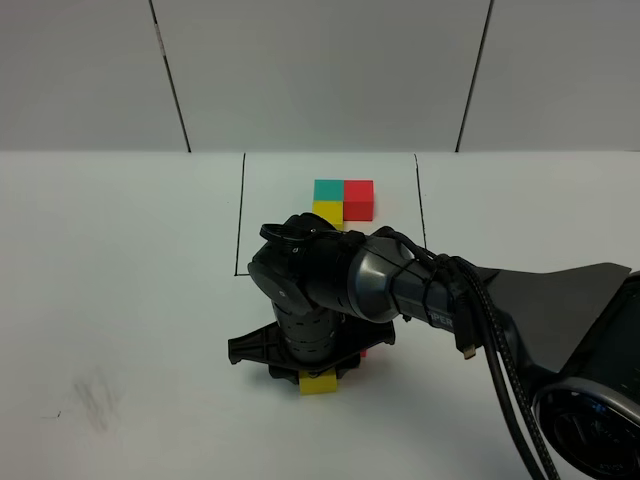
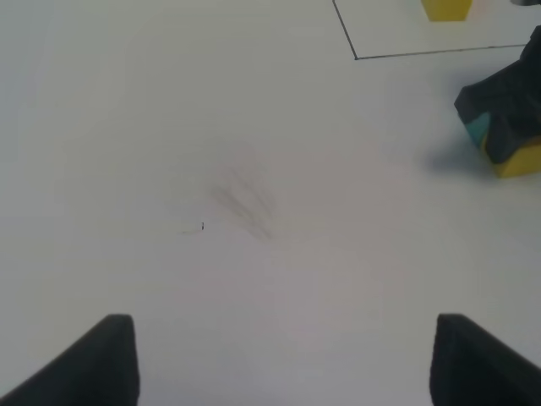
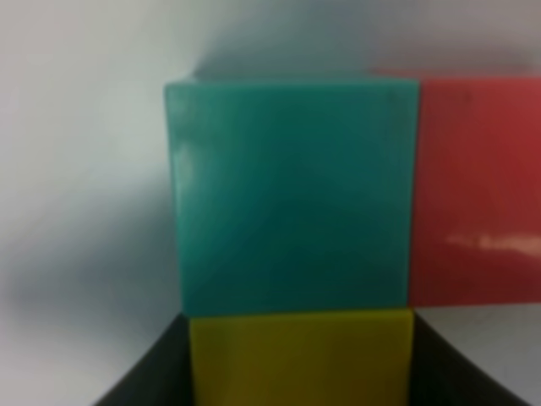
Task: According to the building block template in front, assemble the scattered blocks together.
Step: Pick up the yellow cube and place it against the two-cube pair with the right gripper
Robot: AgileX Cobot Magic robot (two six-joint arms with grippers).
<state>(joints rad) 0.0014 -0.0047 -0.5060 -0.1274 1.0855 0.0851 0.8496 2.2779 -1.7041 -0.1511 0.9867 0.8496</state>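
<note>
The template sits at the back centre inside a thin black outline (image 1: 241,215): teal cube (image 1: 327,189), red cube (image 1: 359,198), yellow cube (image 1: 327,212). The scattered blocks lie under my right gripper (image 1: 318,372), which reaches across the middle. In the right wrist view the loose teal block (image 3: 292,194) touches the loose red block (image 3: 478,190), and the loose yellow block (image 3: 300,355) butts against the teal one, with my right gripper's fingers (image 3: 144,376) tight on both its sides. My left gripper (image 2: 292,364) is open and empty over bare table.
A faint grey smudge (image 2: 245,199) marks the white table (image 1: 120,300) at the left. The right arm's black cables (image 1: 490,350) trail to the lower right. A grey panelled wall (image 1: 320,70) stands behind the table.
</note>
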